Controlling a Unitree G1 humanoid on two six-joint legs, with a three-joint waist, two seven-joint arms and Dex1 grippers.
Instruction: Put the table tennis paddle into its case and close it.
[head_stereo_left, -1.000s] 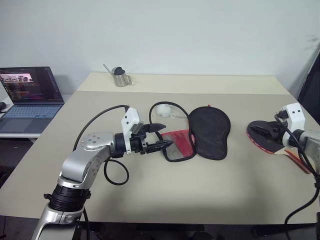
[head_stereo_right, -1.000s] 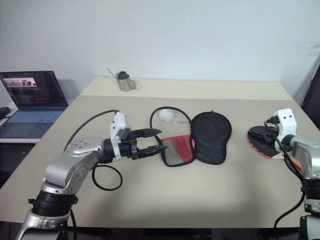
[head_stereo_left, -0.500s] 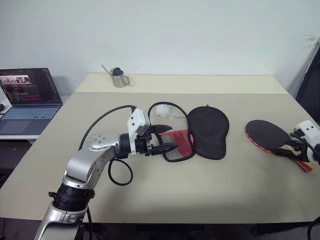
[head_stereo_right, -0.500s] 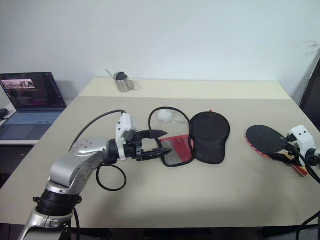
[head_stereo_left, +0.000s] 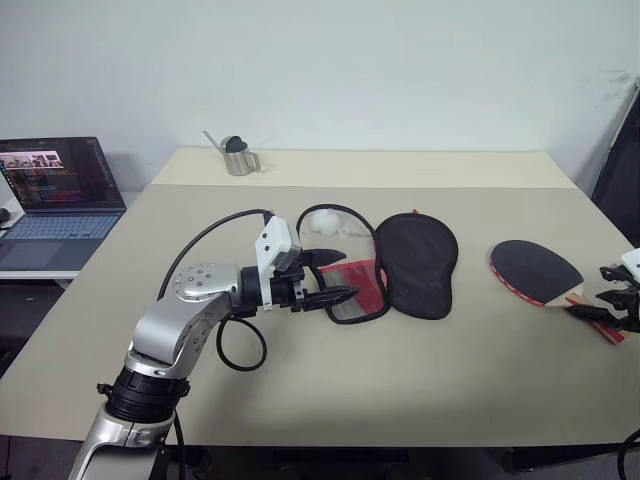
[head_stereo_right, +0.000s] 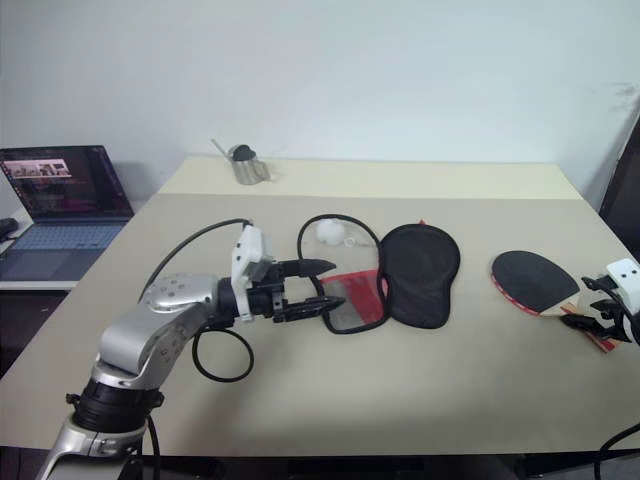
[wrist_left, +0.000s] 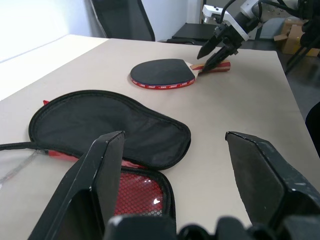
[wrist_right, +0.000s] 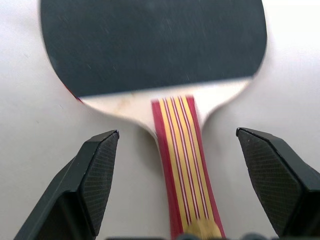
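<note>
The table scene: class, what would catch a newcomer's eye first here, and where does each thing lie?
The case lies unzipped mid-table, its red mesh end toward the open left hand, which hovers beside it. The table tennis paddle lies flat near the table's right edge, black face up, with the open right hand straddling its striped handle without touching it. A laptop glows on a side desk at the left.

The left arm (head_stereo_left: 185, 315) is silver-grey metal with a black ringed joint, a looping black cable (head_stereo_left: 215, 235) and a white block (head_stereo_left: 275, 243) at the wrist, ending in a black two-fingered left gripper (head_stereo_left: 335, 276), like the right gripper (head_stereo_right: 601, 316).
</note>
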